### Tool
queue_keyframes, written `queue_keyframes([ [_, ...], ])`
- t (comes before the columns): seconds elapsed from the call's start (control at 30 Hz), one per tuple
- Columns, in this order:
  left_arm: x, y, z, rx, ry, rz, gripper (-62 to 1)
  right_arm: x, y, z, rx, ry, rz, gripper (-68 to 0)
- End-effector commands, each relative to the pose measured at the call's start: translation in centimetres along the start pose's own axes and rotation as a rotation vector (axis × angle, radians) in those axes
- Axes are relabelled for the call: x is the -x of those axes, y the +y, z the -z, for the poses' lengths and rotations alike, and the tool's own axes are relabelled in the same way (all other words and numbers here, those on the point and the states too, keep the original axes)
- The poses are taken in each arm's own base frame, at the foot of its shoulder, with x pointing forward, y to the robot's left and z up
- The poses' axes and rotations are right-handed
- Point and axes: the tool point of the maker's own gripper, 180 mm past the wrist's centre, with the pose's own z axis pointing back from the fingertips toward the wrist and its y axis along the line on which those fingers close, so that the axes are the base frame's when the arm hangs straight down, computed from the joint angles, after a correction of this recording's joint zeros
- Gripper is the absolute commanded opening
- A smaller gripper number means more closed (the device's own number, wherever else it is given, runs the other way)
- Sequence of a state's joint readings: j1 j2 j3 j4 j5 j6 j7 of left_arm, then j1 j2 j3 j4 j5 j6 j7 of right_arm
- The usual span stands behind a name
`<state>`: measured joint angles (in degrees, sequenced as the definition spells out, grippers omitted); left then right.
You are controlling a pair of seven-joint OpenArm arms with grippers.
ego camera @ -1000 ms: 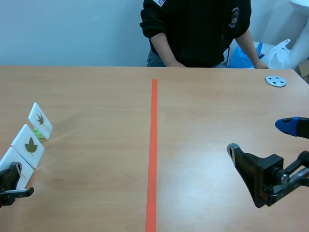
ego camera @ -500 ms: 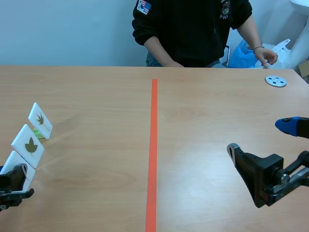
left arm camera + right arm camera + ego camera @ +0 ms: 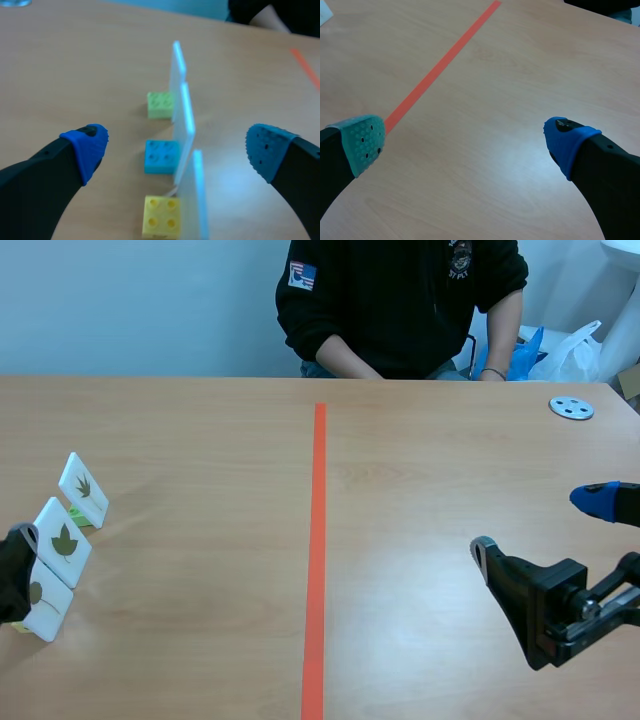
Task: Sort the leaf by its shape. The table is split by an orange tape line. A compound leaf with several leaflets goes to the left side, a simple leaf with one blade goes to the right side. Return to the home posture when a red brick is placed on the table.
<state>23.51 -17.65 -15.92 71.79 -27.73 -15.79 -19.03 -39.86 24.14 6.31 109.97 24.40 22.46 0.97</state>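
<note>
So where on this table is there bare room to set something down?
The widest bare stretch lies between the three leaf cards and the orange tape line. Right of the line, wood is free up to the open right gripper and the metal disc. Crowded: the cards, with the open left gripper at the nearest one.

Three white leaf cards stand on edge in a close row on the worktop [image 3: 200, 440], well to the left of the orange tape line [image 3: 319, 540]. The farthest card [image 3: 84, 488] shows an olive leaf with several pointed parts. The middle card [image 3: 60, 542] shows a broad lobed olive leaf, and the nearest card [image 3: 47, 605] only part of one. Behind them sit a green brick [image 3: 161, 104], a blue brick [image 3: 161, 156] and a yellow brick [image 3: 161, 216], one against each card.
</note>
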Motion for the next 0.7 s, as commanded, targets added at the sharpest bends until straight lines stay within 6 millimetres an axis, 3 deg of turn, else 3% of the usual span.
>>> queue_keyframes([
  [0.0,-2.1,-1.0,-0.3,0.054,-0.049,0.009,1.4,-0.8,-0.5,0.1,0.013,-0.027,-0.011,0.4],
  [0.2,-5.6,-7.1,-2.6,0.330,-0.085,-0.005,1.4,-0.7,-0.5,0.1,0.013,-0.023,-0.011,0.4],
  [0.37,-6.5,-12.3,-5.1,0.552,-0.014,0.008,1.4,-0.7,-0.6,0.0,0.014,-0.022,-0.015,0.4],
  [0.5,-6.9,-14.5,-6.3,0.626,0.019,0.030,1.4,-0.7,-0.7,0.0,0.015,-0.022,-0.015,0.4],
  [0.67,-6.3,-15.7,-6.8,0.670,0.083,0.072,1.4,-0.8,-0.6,0.0,0.011,-0.022,-0.014,0.4],
])
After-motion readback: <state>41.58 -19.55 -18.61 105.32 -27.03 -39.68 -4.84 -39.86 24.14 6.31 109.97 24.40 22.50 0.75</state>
